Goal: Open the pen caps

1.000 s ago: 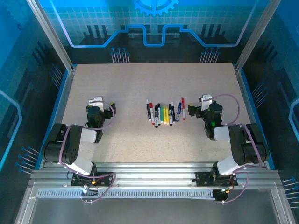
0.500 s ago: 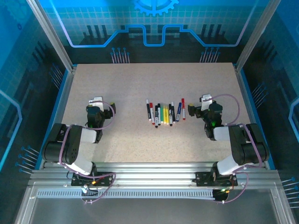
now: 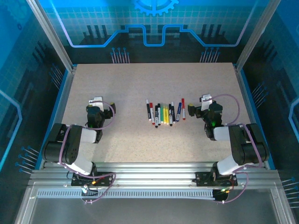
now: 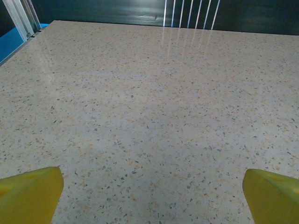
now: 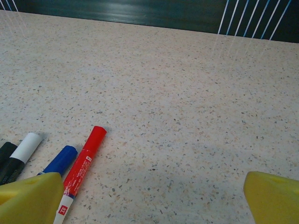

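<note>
Left fingers and right fingers spread wide, holding nothing.
The pens lie in a row on the tabletop; a red pen lies near the right fingers.

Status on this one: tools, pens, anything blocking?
Left tool open, empty, left of the pens. Right tool open, empty, just right of them. Pens in a row, pen caps on where visible. Nothing in between.

About ten pens on one table; two arms; one left gripper and one right gripper.
</note>
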